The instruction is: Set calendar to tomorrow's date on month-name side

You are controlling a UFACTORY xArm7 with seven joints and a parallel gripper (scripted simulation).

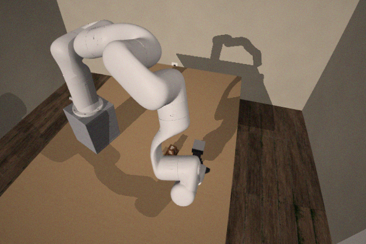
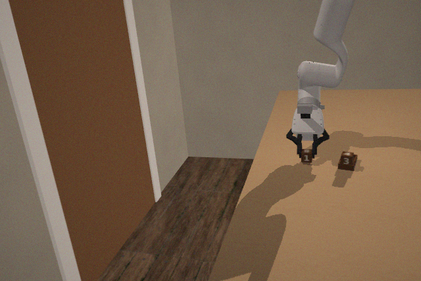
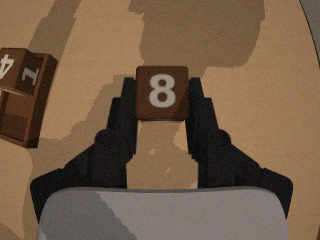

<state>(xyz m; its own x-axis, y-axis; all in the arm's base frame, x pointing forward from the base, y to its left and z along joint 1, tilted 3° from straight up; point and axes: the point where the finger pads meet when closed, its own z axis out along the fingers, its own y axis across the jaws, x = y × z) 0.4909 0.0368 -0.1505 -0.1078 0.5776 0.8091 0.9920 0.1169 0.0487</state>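
- The tool (image 1: 207,170) (image 2: 307,155) (image 3: 161,93) is pinching a brown cube, its two black fingers against opposite sides; the top view hides the fingertips behind the arm (image 1: 173,114) (image 2: 335,16).
- That held cube (image 2: 306,157) (image 3: 162,93) sits right at the fingertips, low over the surface (image 1: 88,223) (image 2: 339,223) (image 3: 270,150); I can't tell whether its underside touches.
- The small brown tray (image 1: 166,151) (image 2: 346,166) (image 3: 45,95) stands on the surface off to one side of the tool, apart from it: to the right in the exterior view, at the left border in the wrist view.
- The second cube (image 1: 172,149) (image 2: 346,160) (image 3: 14,67) is in the tray, filling one end; the other end shows bare floor in the wrist view.
- Writing: a pale "8" on the held cube's face towards the wrist camera, a "1" on the one towards the exterior camera. The second cube shows "3" to the exterior view, "4" and a slanted "1" to the wrist view. I can read no brand.
- Edges: the surface's long edge runs to the left of the tool in the exterior view, with dark floorboards (image 1: 274,176) (image 2: 183,223) below.
- Room: a gap of surface lies between the held cube and the tray.
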